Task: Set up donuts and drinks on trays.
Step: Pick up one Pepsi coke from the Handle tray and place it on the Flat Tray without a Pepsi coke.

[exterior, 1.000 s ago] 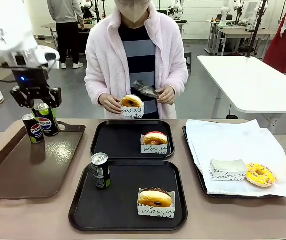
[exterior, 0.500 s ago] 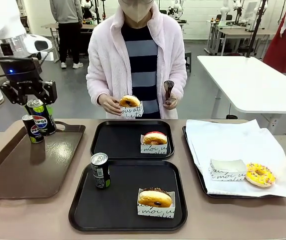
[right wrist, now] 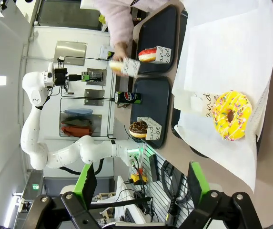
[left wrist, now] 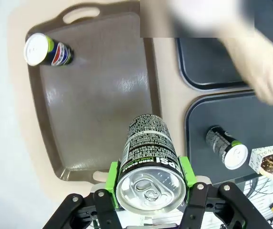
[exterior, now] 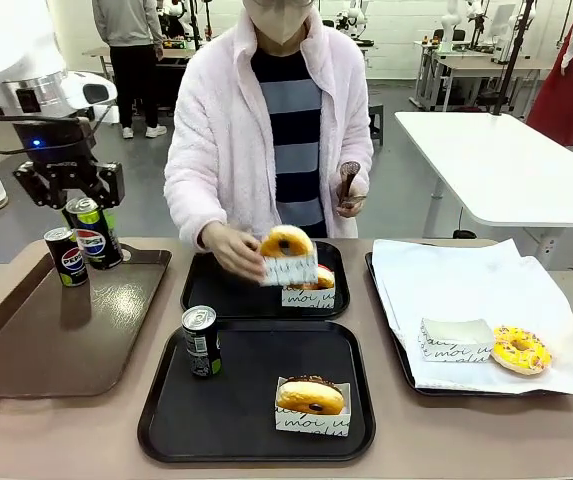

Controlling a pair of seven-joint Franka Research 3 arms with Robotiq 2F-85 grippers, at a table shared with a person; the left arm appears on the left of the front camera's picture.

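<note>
A tan counter (exterior: 56,440) in an open workshop, with a person standing at its far side.

**Change over the last second:** the person's hand (exterior: 228,248) brings a boxed orange donut (exterior: 288,250) down from chest height to just above the far black tray (exterior: 216,295). It is now in front of the pink-red donut (exterior: 322,280) already there. The other hand turns the tongs (exterior: 348,183) upright. My left pincer (exterior: 86,200) barely shifts in that time. It stays clamped on the held can (exterior: 93,238), raised over the far end of the brown handled tray (exterior: 46,340), just beside the second can (exterior: 63,256) standing there. My right pincer (right wrist: 142,183) has its fingers apart with nothing between them. It faces the paper-lined tray (exterior: 398,365) at the right, where the yellow donut (exterior: 521,348) lies.

**Meaning, as I judge it:** the near black tray (exterior: 236,425) looks complete, with a can (exterior: 200,340) and a chocolate donut (exterior: 312,396). The far tray lacks a drink, so my can probably belongs there. The person's hand occupies that space, so waiting seems wise.

**The held can:** slim, black and tilted, gripped by the green pads (left wrist: 111,179) just below its silver top, with the pull tab intact. It shows a round logo and green accent on one side and small white print on the other.
</note>
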